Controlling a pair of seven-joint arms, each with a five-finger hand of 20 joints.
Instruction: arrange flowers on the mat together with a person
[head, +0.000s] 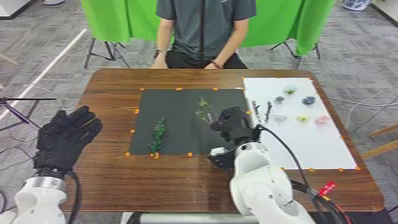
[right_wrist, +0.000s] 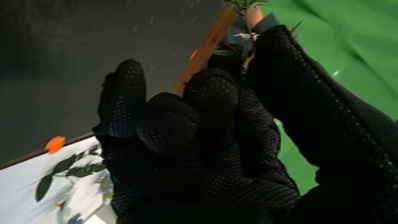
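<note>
"Who holds the flower?"
"The robot's right hand (head: 233, 122), its fingers and thumb pinching a leafy flower stem (head: 205, 105) above the black mat (head: 178, 112), between the counter's (head: 178, 187) left and right edges."
"And the left hand (head: 65, 140)?"
"At the counter's left edge, fingers straight, slightly spread."
"The other stems?"
"A green sprig (head: 158, 136) lies toward the mat's near left corner; a pink flower (head: 322, 119) rests on the white sheet (head: 313, 145) along the counter's right edge"
</note>
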